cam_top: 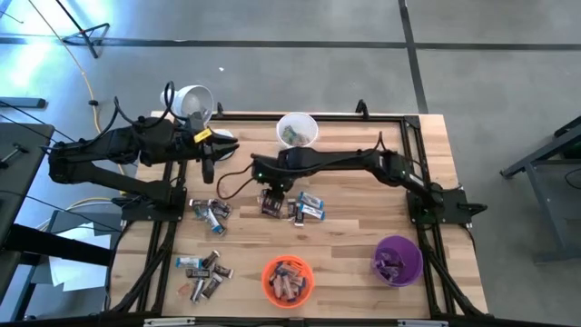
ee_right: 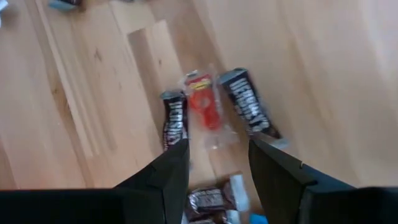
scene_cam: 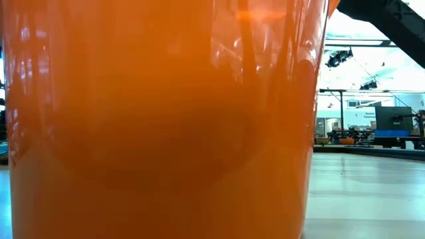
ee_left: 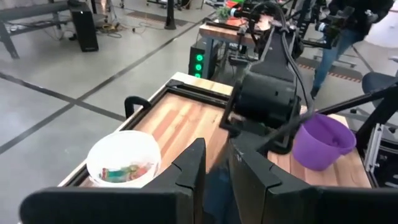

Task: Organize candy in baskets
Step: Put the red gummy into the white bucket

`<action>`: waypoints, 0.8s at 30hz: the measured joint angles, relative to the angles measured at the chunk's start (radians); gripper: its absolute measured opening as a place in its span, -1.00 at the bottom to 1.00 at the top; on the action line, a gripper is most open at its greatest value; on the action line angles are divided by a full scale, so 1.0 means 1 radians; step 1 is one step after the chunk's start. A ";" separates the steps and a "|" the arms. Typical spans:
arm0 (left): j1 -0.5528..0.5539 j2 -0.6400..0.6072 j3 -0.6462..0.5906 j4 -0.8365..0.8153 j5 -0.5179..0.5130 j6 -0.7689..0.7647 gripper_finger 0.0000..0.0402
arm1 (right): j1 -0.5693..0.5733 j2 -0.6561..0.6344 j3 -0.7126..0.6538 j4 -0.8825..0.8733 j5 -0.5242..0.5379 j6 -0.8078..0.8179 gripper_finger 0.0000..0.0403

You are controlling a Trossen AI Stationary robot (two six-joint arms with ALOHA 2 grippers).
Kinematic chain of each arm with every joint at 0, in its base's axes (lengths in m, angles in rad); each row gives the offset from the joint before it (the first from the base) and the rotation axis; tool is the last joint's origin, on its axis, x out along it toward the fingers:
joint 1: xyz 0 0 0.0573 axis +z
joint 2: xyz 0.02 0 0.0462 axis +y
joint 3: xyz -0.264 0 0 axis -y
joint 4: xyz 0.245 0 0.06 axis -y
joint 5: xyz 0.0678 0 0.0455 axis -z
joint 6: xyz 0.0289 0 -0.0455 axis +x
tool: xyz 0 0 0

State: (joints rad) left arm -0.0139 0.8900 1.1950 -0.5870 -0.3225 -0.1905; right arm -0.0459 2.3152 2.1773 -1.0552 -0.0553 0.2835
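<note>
My right gripper (cam_top: 270, 194) (ee_right: 217, 146) hangs open, pointing down over a small heap of candy (cam_top: 289, 207) at mid-table. Below its fingers lie a red-wrapped piece (ee_right: 203, 102), two dark brown bars (ee_right: 175, 121) (ee_right: 250, 107) and another brown piece (ee_right: 208, 199). My left gripper (cam_top: 211, 156) (ee_left: 216, 157) is raised at the table's far left, its fingers close together on a dark bluish piece. The white basket (cam_top: 297, 130) stands at the far edge. The orange basket (cam_top: 288, 279) and the purple basket (cam_top: 397, 259) stand at the near edge. My left gripper pinches a dark bluish wrapped piece (ee_left: 215, 188) between its two fingers. It holds the piece well above the table, clear of everything. The fingers point almost level toward the white basket (ee_left: 123, 163). The fingers hide which part of the piece they have.
More candy lies on the table's left half in loose groups (cam_top: 209, 213) (cam_top: 203, 269). A white lamp (cam_top: 191, 100) stands at the far left corner. The orange basket wall (scene_cam: 166, 119) fills the low view. My right arm (ee_left: 264, 93) stretches across mid-table.
</note>
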 joint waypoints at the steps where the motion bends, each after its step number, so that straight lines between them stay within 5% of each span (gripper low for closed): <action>1: 0.000 -0.001 0.000 0.001 0.001 0.000 -0.72 | 0.003 0.005 0.000 -0.002 -0.010 0.004 -0.20; 24: 0.000 -0.007 0.000 -0.077 0.007 -0.018 -0.72 | -0.019 0.111 0.000 0.073 -0.073 -0.030 -0.20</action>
State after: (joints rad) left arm -0.0135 0.8825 1.1947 -0.6645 -0.3155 -0.2081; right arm -0.0647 2.4261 2.1773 -0.9825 -0.1285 0.2538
